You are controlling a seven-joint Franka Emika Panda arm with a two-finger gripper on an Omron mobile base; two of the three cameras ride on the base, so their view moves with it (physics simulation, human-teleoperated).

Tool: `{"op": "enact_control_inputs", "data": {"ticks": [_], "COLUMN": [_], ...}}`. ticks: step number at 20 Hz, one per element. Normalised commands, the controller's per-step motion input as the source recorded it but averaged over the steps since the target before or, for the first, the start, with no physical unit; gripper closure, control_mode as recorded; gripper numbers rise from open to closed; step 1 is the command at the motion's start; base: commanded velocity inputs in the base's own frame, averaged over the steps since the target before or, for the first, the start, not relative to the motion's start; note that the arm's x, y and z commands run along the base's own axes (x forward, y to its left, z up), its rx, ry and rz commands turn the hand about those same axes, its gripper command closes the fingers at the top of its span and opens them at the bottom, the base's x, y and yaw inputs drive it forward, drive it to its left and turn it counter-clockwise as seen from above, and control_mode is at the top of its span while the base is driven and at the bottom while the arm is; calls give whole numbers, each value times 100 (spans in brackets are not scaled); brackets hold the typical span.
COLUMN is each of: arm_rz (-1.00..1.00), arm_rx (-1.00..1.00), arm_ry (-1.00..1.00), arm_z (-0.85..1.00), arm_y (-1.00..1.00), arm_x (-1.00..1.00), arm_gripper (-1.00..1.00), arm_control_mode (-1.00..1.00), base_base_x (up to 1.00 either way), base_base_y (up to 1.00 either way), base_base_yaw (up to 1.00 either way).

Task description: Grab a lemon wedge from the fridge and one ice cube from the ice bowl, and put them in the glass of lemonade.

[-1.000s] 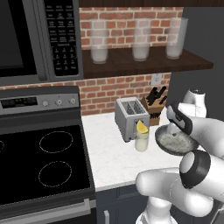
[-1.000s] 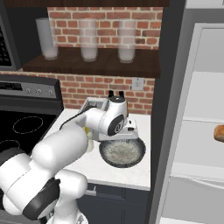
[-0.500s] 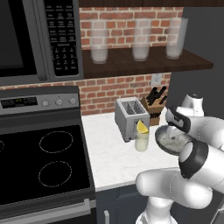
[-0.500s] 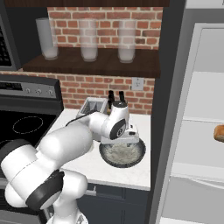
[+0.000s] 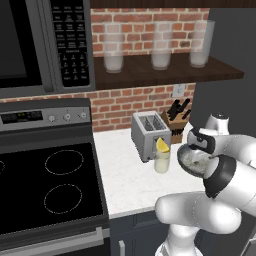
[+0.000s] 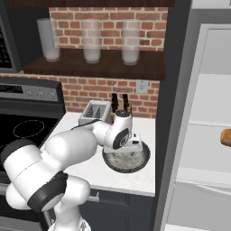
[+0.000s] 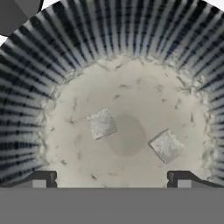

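The white counter ran out to a near edge with bare stone in front of the ice bowl, which sat near that edge and close to the counter's right end. To the right the fridge stood open, its white shelves showing and an orange-brown lump resting on one.

The arm reached forward from the base and bent down over the bowl, the gripper pointing straight into it. Its two dark fingertips were set wide apart, spread open and holding nothing, just above the bowl's pale floor.

From the hand's own camera the bowl had a dark ribbed wall and a sandy whitish bottom, with two small pale ice cubes lying apart on it: the left ice cube and the right ice cube. Both lay ahead of the fingertips, untouched.

Just left of the bowl stood the glass of lemonade, with the lemon wedge perched at its rim. Behind it sat the toaster, and beside that the knife block against the brick wall. Higher up, three frosted glasses lined a dark shelf. The stove filled the space to the left of the counter.
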Motion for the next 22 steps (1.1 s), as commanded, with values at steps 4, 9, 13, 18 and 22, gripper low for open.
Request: {"op": "enact_control_inputs", "data": {"ticks": [4,9,13,18,22], "arm_rz": [9,10,13,16,12], "arm_rx": [-2,-1,0,0,0], "arm_ry": [0,0,1,0,0], "arm_z": [0,-3,-22,-21,-17], "arm_y": [17,3,0,0,-1], "arm_x": [11,20,30,16,5], "arm_gripper": [-100,-100,-100,-100,-100], "arm_control_mode": [-100,-100,-100,-100,-100], "base_base_x": [0,0,0,0,0], "base_base_y": [0,0,0,0,0], "base_base_yaw": [0,0,0,0,0]}}
